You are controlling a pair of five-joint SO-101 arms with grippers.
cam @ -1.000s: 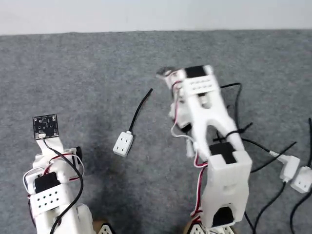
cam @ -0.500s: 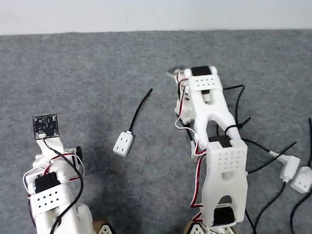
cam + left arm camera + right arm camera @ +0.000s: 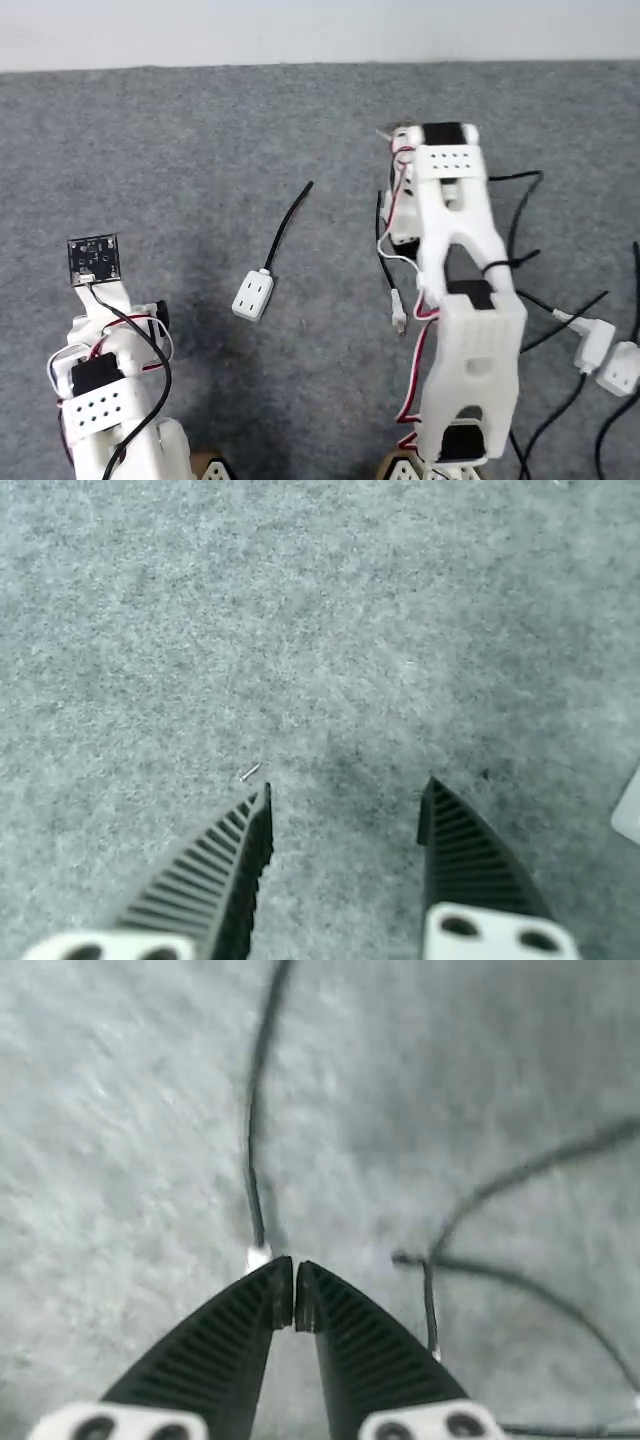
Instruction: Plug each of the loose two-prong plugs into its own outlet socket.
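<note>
Beneath right arm (image 3: 468,330), cords (image 3: 515,178) partly hidden

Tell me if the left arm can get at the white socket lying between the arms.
Probably yes: the left arm's fingers stand open over bare carpet, and nothing lies between them and the socket close by.

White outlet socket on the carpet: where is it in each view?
High view: white outlet socket on the grey carpet, left of centre.
Left wrist view: a white corner at the frame edge by the open left gripper, probably it.
Right wrist view: black cords before the right gripper.
Shared landmark: the grey carpet.
</note>
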